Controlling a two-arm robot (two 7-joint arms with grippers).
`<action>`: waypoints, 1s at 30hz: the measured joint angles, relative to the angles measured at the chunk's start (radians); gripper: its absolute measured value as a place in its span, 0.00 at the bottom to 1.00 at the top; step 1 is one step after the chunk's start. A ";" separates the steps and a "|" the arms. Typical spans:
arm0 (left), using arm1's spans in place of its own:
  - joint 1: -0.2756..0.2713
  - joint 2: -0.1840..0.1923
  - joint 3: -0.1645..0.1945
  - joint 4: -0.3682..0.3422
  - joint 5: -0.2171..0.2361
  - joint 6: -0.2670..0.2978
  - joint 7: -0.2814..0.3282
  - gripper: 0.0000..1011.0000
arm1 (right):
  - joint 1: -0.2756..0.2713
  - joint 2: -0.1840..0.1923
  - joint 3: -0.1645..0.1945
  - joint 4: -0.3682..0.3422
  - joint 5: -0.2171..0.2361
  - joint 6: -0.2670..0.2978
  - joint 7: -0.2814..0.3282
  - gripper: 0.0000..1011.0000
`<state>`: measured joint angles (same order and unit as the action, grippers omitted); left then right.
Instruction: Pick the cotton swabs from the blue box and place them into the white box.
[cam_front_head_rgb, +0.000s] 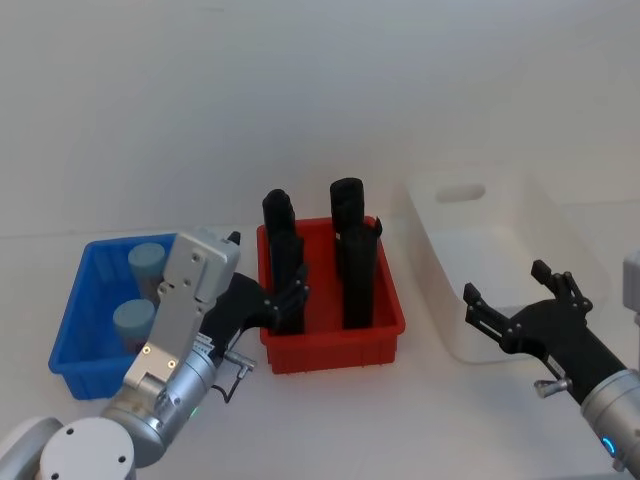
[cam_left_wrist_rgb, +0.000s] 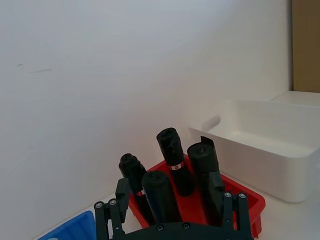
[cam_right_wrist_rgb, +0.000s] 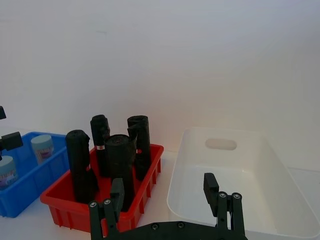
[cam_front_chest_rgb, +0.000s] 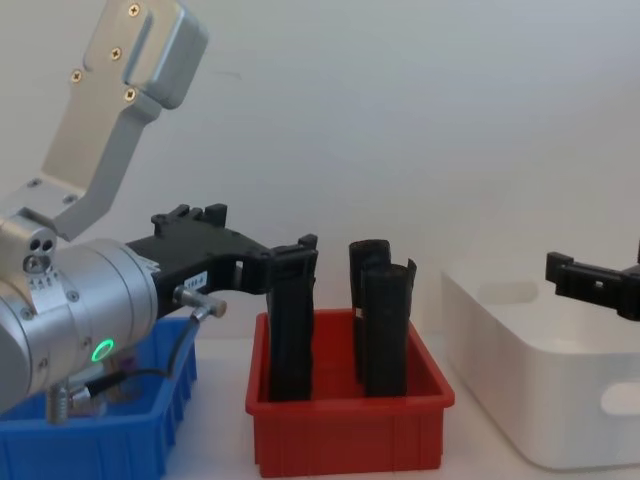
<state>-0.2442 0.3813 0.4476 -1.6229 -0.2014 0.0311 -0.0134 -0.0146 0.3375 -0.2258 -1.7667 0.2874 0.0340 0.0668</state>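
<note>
White bench, plain white wall behind. Left gripper (cam_front_head_rgb: 268, 265): fingers spread wide, holding nothing, hovering over gap between blue box (cam_front_head_rgb: 72, 318) and red bin (cam_front_head_rgb: 330, 348), near bin's front left corner. Right gripper (cam_front_head_rgb: 508, 282): fingers wide apart, empty, above front rim of white box (cam_front_head_rgb: 445, 265). Cotton swabs (cam_front_head_rgb: 146, 261): two jars, teal lids up, inside blue box toward bench's left side. Red bin mid-bench between boxes, four black rolls (cam_front_head_rgb: 348, 200) upright inside. White box toward bench's right side.

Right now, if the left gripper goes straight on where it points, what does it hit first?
Likely the front-left black roll standing in the red bin: the left gripper is open and aimed at it. Gap hard to judge.
</note>
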 joint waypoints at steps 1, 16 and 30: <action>-0.001 0.000 -0.001 0.001 -0.001 0.005 -0.001 0.99 | 0.000 0.000 0.000 0.000 0.000 0.000 0.000 0.99; -0.046 0.001 -0.046 0.061 -0.033 0.116 -0.011 0.99 | 0.000 0.000 0.000 0.000 0.000 0.000 0.000 0.99; -0.082 0.015 -0.095 0.160 -0.052 0.199 0.010 0.99 | 0.000 0.000 0.000 0.000 0.000 0.000 0.000 0.99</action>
<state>-0.3257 0.3965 0.3526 -1.4634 -0.2530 0.2305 -0.0037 -0.0146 0.3375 -0.2259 -1.7668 0.2874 0.0340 0.0667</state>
